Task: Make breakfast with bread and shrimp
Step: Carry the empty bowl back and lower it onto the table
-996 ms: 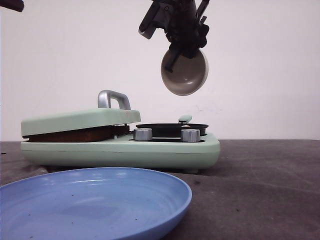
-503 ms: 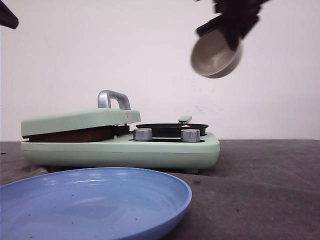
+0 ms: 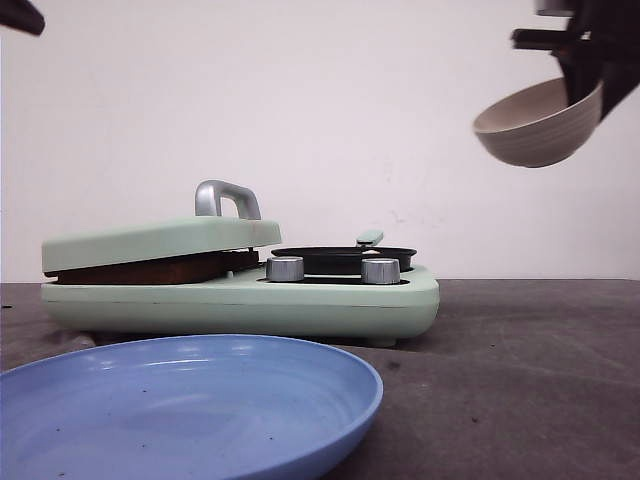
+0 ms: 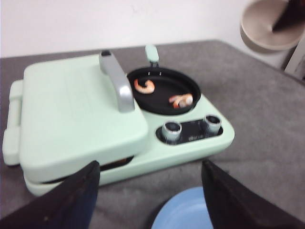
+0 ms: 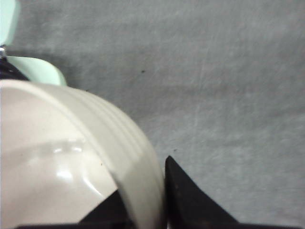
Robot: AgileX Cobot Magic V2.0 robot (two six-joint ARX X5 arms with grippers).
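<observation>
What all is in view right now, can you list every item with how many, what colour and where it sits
breakfast maker: one, mint green, on the table, lid shut
lid handle: one, silver, on top of the lid
bread: not visible; count cannot be told
frying pan: one, black, in the maker's right half
shrimp: two, orange-pink, lying apart in the pan
knobs: two, silver, on the maker's front
plate: one, blue, nearest the front camera
bowl: one, beige, held in the air right of the maker
table: one, dark grey
left pincer: black, open, above the maker's near edge
right pincer: black, gripping the bowl's rim
</observation>
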